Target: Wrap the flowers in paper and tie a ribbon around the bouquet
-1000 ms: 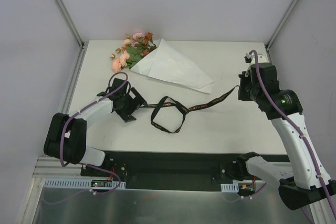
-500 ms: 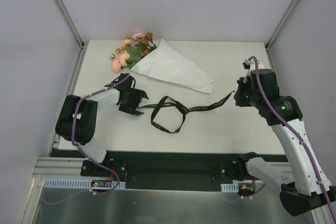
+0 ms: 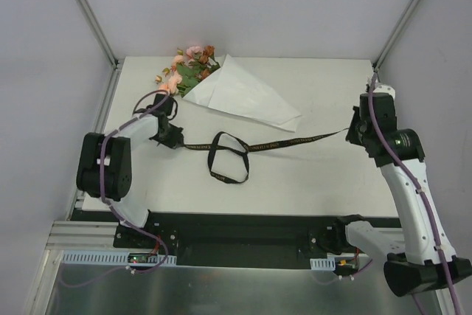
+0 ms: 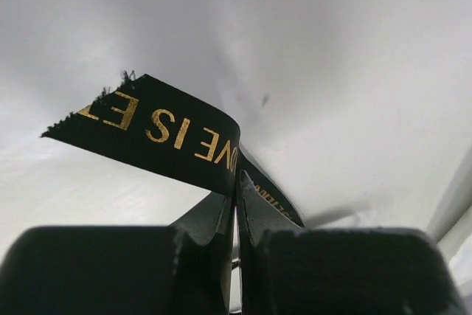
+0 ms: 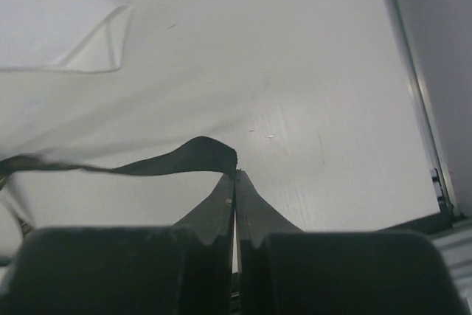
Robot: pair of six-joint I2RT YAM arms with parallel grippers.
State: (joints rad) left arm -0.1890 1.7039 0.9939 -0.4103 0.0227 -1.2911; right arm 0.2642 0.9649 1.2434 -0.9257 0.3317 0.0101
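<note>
Left pincer (image 3: pixel 174 142) at left centre of frame, clamped tight on frayed end of ribbon (image 3: pixel 284 142); right pincer (image 3: pixel 351 130) at right edge, pinched shut on other end; ribbon stretched across surface (image 3: pixel 317 175) between them, loose loop mid-span; bouquet (image 3: pixel 215 85) upper centre, beyond ribbon, near but apart; flowers (image 3: pixel 188 70) toward upper left; paper (image 3: pixel 251 99) cone tapering right.

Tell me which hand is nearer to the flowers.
Left. The left hand sits just on the near side of the flowers, pinching one ribbon end; the right hand pinches the other, far off to the right.
</note>
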